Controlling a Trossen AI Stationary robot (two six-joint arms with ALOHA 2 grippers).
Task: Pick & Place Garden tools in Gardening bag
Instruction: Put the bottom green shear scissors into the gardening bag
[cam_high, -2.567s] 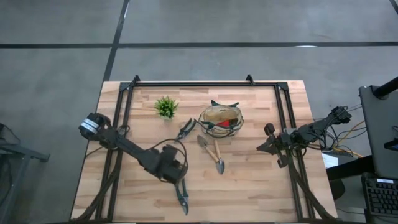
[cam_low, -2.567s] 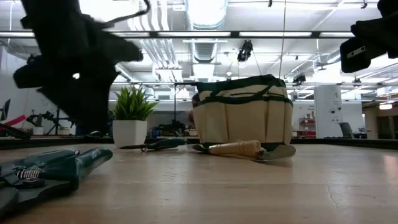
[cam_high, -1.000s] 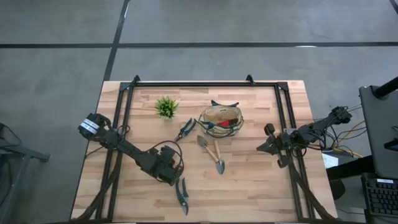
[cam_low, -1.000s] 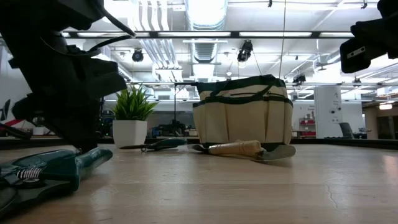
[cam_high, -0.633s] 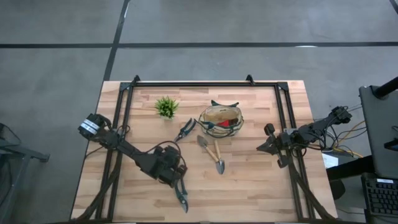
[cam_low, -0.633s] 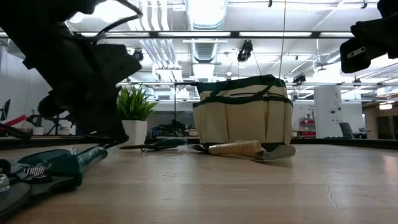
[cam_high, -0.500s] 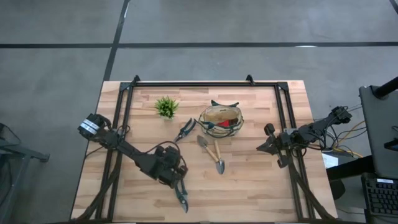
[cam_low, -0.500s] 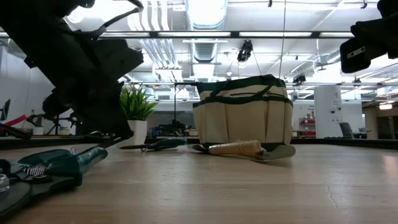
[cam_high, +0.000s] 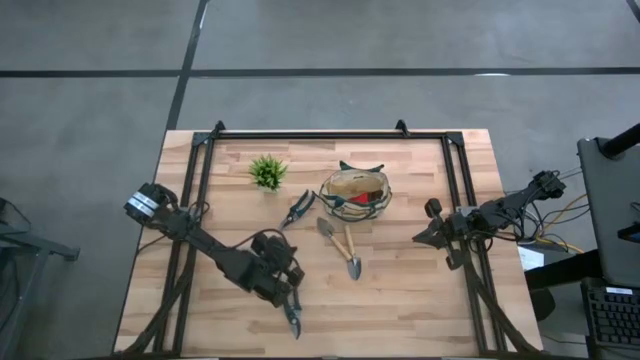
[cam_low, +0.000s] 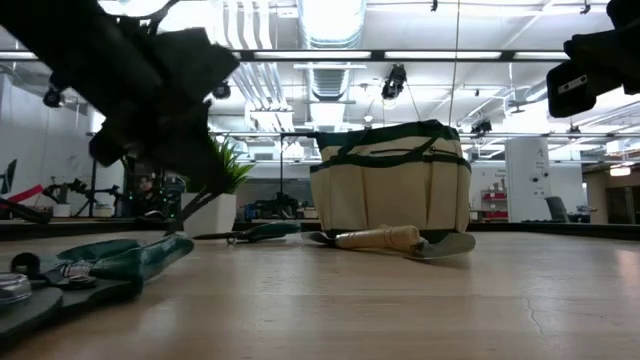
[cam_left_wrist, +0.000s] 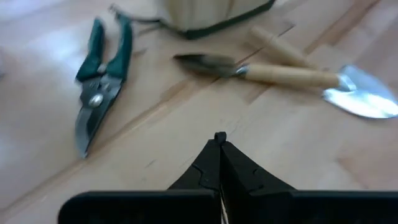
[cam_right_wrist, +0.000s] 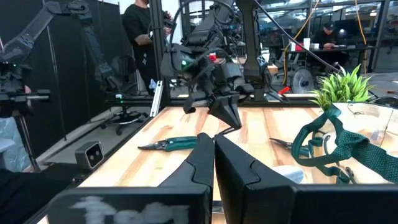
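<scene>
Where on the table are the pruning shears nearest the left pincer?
In the high view, those pruning shears lie near the table's front edge, left of centre, just below the left pincer.

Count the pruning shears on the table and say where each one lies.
2. One pair of shears lies between the plant and the bag. The other shears lie near the table's front edge, just below the left gripper. More could be hidden inside the bag.

One camera is looking straight down; another is sitting at tabletop level (both are catching the gardening bag (cam_high: 355, 191) (cam_low: 390, 180)).
</scene>
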